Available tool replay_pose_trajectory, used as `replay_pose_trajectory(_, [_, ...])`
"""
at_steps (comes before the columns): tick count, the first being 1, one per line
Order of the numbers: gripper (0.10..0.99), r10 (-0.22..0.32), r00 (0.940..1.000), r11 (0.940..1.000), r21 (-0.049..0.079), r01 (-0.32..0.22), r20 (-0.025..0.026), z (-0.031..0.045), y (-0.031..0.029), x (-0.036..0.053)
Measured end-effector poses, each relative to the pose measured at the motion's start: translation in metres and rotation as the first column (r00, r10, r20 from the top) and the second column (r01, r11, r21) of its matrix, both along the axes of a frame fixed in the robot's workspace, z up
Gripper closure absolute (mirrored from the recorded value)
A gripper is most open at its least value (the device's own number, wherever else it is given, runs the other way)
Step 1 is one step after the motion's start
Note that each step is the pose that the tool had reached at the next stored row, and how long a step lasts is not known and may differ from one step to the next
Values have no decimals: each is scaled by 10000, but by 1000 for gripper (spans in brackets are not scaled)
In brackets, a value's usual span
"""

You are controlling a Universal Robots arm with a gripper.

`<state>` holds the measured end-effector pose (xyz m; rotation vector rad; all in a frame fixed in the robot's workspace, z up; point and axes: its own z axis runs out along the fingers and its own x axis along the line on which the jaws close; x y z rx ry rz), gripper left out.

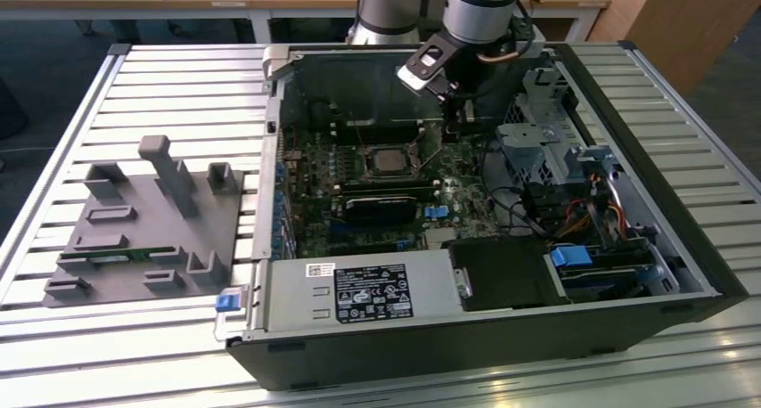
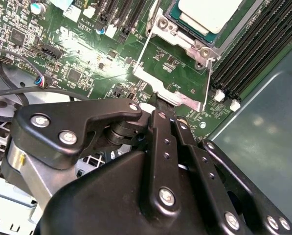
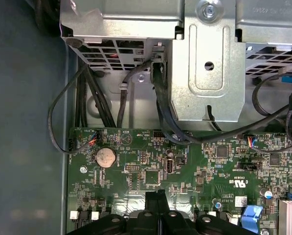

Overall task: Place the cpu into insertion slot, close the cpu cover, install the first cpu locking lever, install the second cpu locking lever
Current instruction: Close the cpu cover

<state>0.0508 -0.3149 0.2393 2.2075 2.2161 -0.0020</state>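
Observation:
The cpu (image 2: 209,14), a small square chip with a pale silver top, lies in the insertion slot (image 1: 387,161) on the motherboard. The cpu cover (image 2: 171,95), a thin metal frame with an open centre, is swung open away from the socket, and green board shows through it. My gripper (image 2: 159,105) is shut, with its black fingertips right at the cover's outer edge. In the first wrist view the gripper (image 3: 155,196) has its fingers pressed together with nothing visible between them. In the exterior view the gripper (image 1: 455,114) reaches into the open case just to the right of the socket.
Black memory slots (image 2: 248,54) flank the socket. A metal drive cage (image 3: 207,58) and loose cables (image 3: 87,98) lie close to the wrist. The power supply (image 1: 345,292) fills the case's near side. A grey parts fixture (image 1: 149,221) stands on the table at the exterior view's left.

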Motion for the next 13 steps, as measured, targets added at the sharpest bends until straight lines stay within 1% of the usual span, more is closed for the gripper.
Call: replay_pose_trajectory(13, [976,0,10000,10000,0,0,0,0,0,-25])
